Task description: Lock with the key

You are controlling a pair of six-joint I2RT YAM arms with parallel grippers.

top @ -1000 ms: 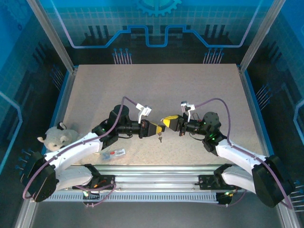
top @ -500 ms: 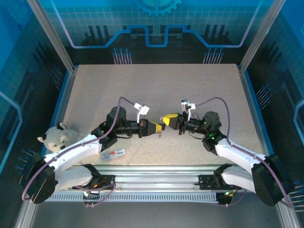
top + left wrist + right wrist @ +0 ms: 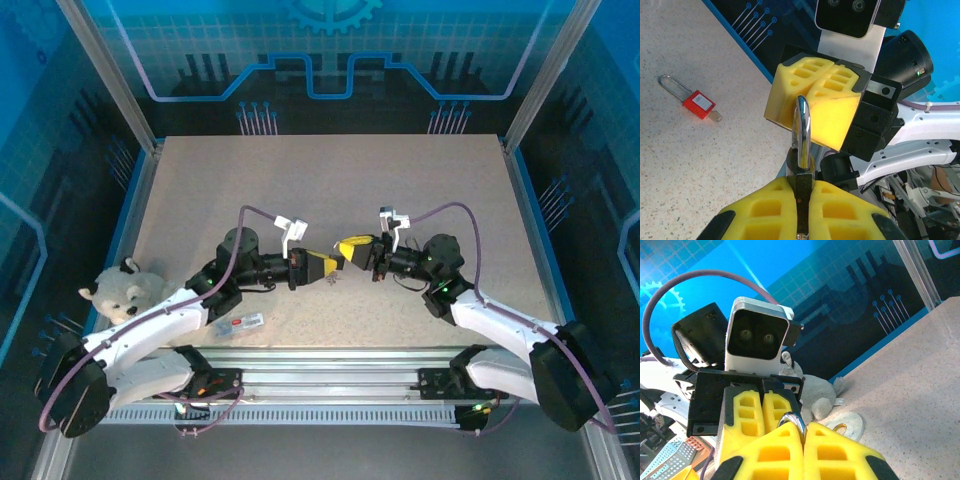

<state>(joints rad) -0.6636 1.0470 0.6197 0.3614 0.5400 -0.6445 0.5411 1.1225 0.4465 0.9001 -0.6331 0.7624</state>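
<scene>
One padlock pinched by left pincer, right pincer pressed together, one red padlock

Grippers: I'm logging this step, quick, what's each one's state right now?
Left gripper: closed on the padlock.
Right gripper: closed, tips at the shackle; a grip on it cannot be told.

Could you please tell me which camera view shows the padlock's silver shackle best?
The left wrist view: the shackle rises as a full loop from the padlock in the left claw. The right wrist view catches its curved top at the right claw's tip. The top view leaves it too small to make out.
</scene>
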